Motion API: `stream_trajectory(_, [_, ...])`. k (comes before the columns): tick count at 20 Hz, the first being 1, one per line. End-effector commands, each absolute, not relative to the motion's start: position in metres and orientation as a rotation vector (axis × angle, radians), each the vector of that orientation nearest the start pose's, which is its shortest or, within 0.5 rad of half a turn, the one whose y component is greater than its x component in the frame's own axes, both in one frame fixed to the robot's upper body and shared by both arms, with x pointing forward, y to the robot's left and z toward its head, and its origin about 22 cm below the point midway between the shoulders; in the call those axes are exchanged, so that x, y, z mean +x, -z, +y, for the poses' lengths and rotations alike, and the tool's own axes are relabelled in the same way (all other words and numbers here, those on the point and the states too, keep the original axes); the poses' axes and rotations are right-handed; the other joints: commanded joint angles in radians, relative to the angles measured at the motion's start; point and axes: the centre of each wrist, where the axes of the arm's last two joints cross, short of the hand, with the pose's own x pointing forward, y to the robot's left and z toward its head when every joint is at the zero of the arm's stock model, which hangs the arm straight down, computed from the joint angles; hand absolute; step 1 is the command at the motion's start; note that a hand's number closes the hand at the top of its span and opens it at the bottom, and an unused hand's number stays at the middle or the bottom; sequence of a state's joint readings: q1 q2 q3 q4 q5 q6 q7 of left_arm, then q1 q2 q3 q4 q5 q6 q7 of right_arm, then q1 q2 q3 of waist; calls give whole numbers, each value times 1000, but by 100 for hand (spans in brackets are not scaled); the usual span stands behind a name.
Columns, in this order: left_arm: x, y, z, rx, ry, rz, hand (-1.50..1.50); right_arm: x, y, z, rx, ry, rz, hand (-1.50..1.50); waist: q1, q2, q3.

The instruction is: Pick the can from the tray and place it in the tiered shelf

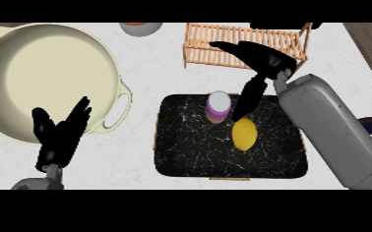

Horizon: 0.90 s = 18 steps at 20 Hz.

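can [218,107] upright, tray's [189,152] far edge | right hand [256,61] just right, mostly farther back, fingers released | left hand [62,132] resting open, near pot

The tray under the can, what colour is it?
Black with thin white marbled streaks, the flat rectangular tray, seen in the head view.

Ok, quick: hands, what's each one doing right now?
Left hand: open, resting beside the pot, holding nothing.
Right hand: open, thumb down by the can, not gripping.

The right hand [254,59] hides part of the wooden shelf [218,49]; the bowl [140,28] and big pot [51,78] are cut off by the edges.
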<state>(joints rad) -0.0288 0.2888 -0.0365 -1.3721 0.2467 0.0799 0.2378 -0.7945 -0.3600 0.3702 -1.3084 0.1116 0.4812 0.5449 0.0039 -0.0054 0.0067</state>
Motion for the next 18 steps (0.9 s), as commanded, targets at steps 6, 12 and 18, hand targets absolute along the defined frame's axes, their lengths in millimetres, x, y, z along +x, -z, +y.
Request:
stream_trajectory(6, [250, 36, 298, 95, -45, -1125, 0, 360, -154, -135, -346, -1266, -1121, -150, -2, 6, -7])
stream_trajectory(12, [251, 38, 292, 100, -32, -1107, 0, 343, -141, -142, -422, -1287, -1129, -150, -4, 5, -7])
stream_trajectory(18, [252, 22, 277, 83, -27, -1107, 0, 330, -113, -119, -414, -1266, -1138, -150, -1, 5, -7])
